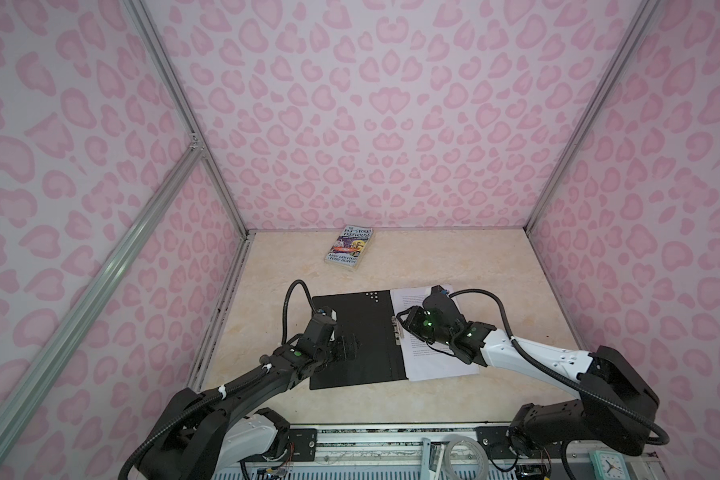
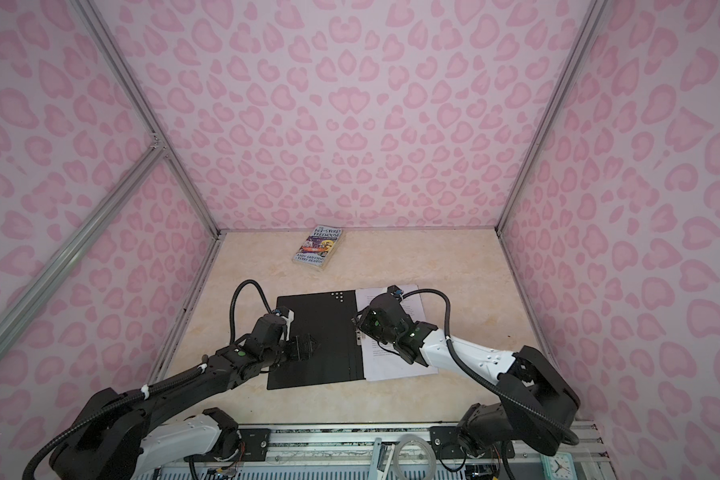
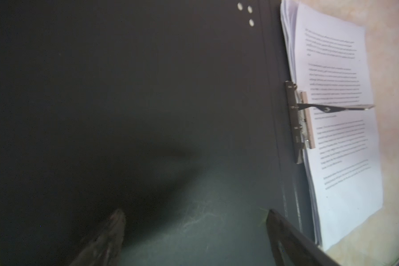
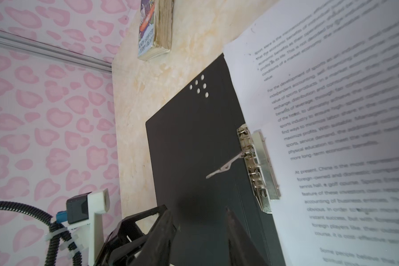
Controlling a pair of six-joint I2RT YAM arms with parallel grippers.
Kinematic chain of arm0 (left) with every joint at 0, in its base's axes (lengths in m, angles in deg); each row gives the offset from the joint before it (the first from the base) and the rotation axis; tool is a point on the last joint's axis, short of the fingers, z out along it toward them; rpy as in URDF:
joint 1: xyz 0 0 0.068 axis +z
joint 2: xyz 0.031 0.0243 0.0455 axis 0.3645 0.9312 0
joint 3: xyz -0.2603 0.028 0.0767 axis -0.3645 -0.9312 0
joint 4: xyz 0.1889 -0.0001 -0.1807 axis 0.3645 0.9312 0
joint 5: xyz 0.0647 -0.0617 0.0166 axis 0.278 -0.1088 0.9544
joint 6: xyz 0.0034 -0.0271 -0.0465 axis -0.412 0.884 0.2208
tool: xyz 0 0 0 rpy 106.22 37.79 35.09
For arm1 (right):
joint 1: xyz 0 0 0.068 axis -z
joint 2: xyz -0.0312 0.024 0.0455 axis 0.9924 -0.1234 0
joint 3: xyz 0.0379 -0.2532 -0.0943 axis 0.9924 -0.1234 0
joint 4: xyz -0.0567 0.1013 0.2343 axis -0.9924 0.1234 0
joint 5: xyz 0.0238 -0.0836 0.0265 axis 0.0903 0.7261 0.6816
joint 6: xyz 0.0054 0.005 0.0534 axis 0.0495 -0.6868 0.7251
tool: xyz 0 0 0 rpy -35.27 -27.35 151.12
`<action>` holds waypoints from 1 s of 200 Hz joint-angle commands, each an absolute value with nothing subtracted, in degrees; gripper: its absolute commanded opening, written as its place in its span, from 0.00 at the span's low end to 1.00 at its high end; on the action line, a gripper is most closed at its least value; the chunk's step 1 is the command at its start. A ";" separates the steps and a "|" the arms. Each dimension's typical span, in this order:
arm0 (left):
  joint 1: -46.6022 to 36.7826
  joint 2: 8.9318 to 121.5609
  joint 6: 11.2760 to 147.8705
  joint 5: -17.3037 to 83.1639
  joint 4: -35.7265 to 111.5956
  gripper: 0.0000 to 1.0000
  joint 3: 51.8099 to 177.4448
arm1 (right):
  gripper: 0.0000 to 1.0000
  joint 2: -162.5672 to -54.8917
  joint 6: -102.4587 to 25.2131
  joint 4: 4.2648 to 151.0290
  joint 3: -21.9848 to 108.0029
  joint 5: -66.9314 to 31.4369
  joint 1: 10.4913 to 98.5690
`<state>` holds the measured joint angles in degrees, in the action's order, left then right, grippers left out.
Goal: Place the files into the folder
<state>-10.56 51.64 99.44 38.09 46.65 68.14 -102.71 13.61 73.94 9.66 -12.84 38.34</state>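
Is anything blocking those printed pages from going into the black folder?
Nothing visible does. The files already lie against the spine of the open folder, their edge at the metal clip, whose lever stands raised. The book lies well away.

Folder: open flat, black inside up, lower centre of frame. Files: white printed stack right of spine, edge under metal clip.

Pink walls printed with darker pink leopard spots enclose three sides, joined by aluminium posts; the surface is glossy cream marble-look, evenly lit
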 commanded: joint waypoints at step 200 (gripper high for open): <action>-10.07 55.61 100.80 37.31 45.24 0.97 69.87 | 0.27 -113.39 21.91 70.24 14.55 -16.29 40.80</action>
<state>-10.08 55.85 100.90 37.96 44.18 69.63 -112.61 22.07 71.58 14.12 -15.44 40.52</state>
